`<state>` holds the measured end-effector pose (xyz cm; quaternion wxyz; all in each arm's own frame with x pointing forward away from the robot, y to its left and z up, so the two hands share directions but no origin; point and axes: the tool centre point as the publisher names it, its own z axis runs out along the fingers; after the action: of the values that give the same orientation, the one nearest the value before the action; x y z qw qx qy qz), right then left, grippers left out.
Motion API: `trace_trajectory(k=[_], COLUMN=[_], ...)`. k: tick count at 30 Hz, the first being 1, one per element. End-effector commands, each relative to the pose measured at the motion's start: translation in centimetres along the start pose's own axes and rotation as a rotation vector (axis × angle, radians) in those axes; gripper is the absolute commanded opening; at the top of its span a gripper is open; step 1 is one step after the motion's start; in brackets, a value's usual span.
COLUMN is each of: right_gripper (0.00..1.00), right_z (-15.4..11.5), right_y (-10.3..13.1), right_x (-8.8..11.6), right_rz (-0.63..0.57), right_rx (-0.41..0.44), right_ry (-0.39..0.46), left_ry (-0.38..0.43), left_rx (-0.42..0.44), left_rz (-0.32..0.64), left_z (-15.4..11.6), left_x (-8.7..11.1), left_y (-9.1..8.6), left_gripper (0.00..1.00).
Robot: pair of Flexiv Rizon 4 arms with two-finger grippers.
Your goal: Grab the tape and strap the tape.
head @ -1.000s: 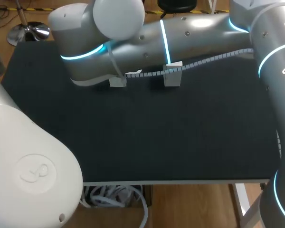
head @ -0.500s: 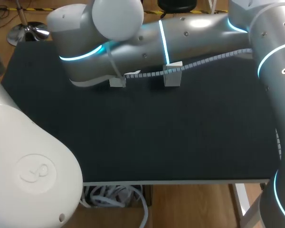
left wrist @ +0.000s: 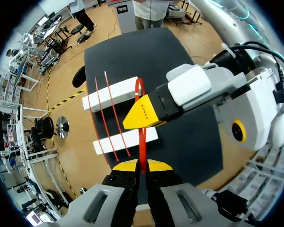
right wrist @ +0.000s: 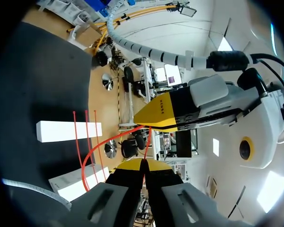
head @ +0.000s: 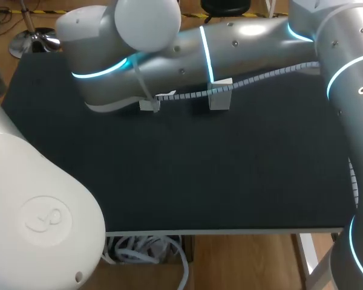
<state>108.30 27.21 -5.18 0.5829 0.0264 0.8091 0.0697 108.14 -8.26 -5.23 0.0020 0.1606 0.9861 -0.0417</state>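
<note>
- Tape: thin red plastic tape (left wrist: 142, 142), which looks light, springy and slick. I'd pinch it close to the ends, where it's least likely to buckle or slide.
- It's up off the black worktop (head: 199, 169), bowed into a loop between the two arms. That's near the two white blocks (left wrist: 111, 93), at the worktop's 12 o'clock side, and the head view hides it behind the right arm.
- Left end effector (left wrist: 142, 165): fingers pinched tight on one end of the tape.
- Right end effector (right wrist: 143, 163): fingers closed too, clamping the other end.
</note>
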Motion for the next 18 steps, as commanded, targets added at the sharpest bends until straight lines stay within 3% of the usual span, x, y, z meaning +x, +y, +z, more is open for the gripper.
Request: trace_trajectory(k=[1,18], right_gripper=[0.00,0.00], right_z=[-0.17,0.49], right_y=[0.10,0.59], right_x=[-0.12,0.30], right_rz=[-0.002,0.000], right_rx=[0.004,-0.014], right_ry=[0.010,0.049], left_ry=[0.004,0.004], left_rx=[-0.003,-0.003], left_rz=[-0.001,-0.001], left_z=[-0.14,-0.14], left_x=[-0.05,-0.05], left_y=[-0.08,-0.08], left_gripper=[0.00,0.00])
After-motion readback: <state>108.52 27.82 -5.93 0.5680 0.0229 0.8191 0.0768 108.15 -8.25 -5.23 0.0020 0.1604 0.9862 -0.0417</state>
